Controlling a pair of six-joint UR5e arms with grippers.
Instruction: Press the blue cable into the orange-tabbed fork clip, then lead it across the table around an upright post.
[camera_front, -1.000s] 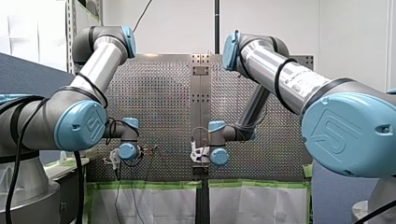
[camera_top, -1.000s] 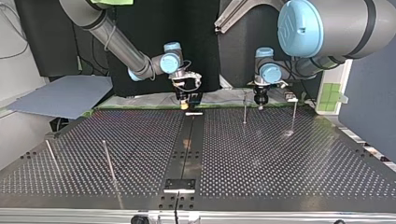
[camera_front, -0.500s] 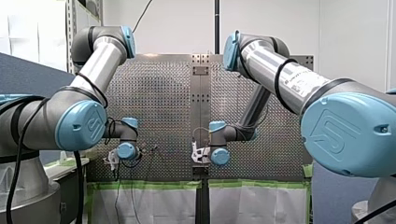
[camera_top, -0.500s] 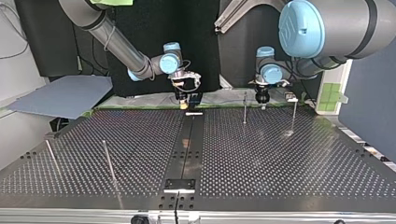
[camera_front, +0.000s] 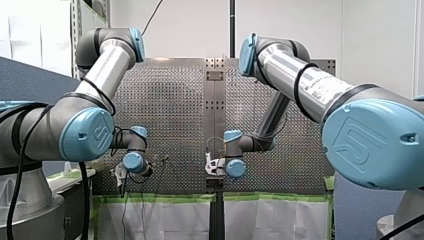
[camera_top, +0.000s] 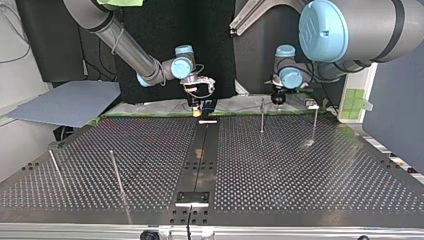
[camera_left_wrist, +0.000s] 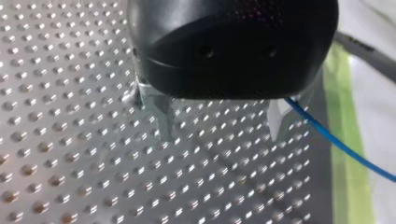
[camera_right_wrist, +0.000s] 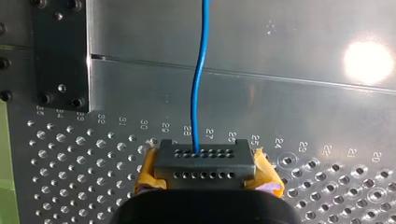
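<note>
The blue cable (camera_right_wrist: 198, 93) runs straight ahead from my right gripper (camera_right_wrist: 204, 164), whose yellow-padded fingers (camera_right_wrist: 149, 173) are shut on the dark block it comes out of, over the table's middle seam. In the left wrist view the cable (camera_left_wrist: 336, 140) passes just outside one finger of my left gripper (camera_left_wrist: 219, 135), which is open with nothing between its fingers. In the top view my right gripper (camera_top: 202, 110) hangs at the far edge's middle and my left gripper (camera_top: 277, 101) to its right, behind an upright post (camera_top: 262, 116). I cannot make out the orange-tabbed clip.
A second post (camera_top: 314, 125) stands further right in the top view, and two leaning posts (camera_top: 116, 172) (camera_top: 55, 167) at the near left. A dark centre plate (camera_top: 200, 150) splits the perforated table. Green tape (camera_left_wrist: 343, 154) lines its edge.
My left gripper has opened and drawn back and up from the table's far edge, its wrist tilting. The right arm has not moved.
</note>
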